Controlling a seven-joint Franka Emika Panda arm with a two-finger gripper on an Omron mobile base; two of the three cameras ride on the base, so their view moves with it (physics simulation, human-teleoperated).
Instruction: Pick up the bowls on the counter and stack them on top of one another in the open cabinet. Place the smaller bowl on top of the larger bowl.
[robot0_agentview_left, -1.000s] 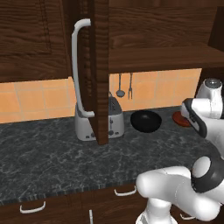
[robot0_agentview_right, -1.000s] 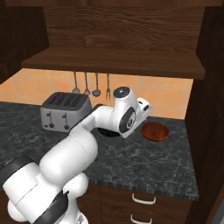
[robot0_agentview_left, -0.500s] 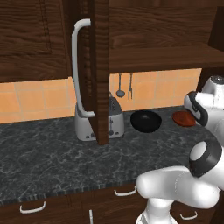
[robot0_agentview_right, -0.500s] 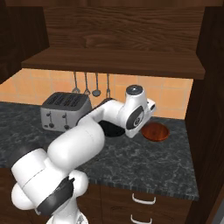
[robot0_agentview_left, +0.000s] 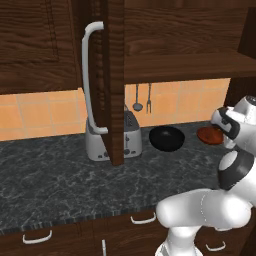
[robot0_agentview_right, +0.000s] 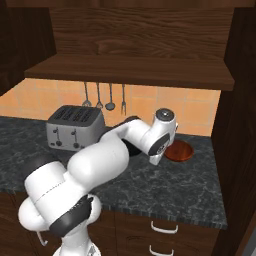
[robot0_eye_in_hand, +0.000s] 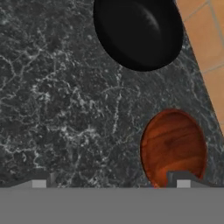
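The gripper (robot0_eye_in_hand: 111, 181) hangs above the counter (robot0_eye_in_hand: 65, 109) with its fingers spread wide and nothing between them. One fingertip (robot0_eye_in_hand: 183, 178) is already over the near rim of the smaller bowl (robot0_eye_in_hand: 173, 148). This bowl is shallow, reddish-brown with a wood grain, and it sits close to the tiled wall. The step in hand seems to be the approach for the first pick. The larger bowl (robot0_eye_in_hand: 138, 33) lies farther away, glossy black and deep, well apart from the small one. The next move probably calls for descending onto the small one.
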